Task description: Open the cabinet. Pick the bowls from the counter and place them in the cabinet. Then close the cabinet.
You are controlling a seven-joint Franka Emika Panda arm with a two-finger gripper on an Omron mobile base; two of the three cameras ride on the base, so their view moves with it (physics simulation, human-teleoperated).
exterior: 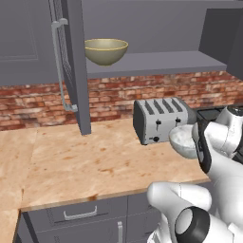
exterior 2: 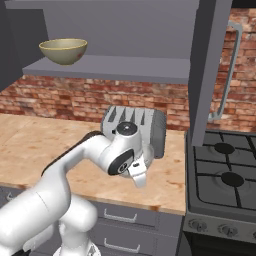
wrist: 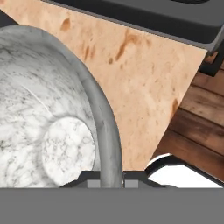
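Gripping marbled bowl [wrist: 48, 131] rim (jaws closed), gripper [wrist: 111, 181] over counter [wrist: 144, 83]

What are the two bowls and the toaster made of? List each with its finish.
Olive-tan bowl: glossy glazed ceramic, going by its sheen.
White bowl: grey-veined marble or marbled ceramic, smooth; the look leaves it open.
Toaster: brushed metal, grey with soft highlights.

marbled bowl [exterior: 182, 141] half behind arm
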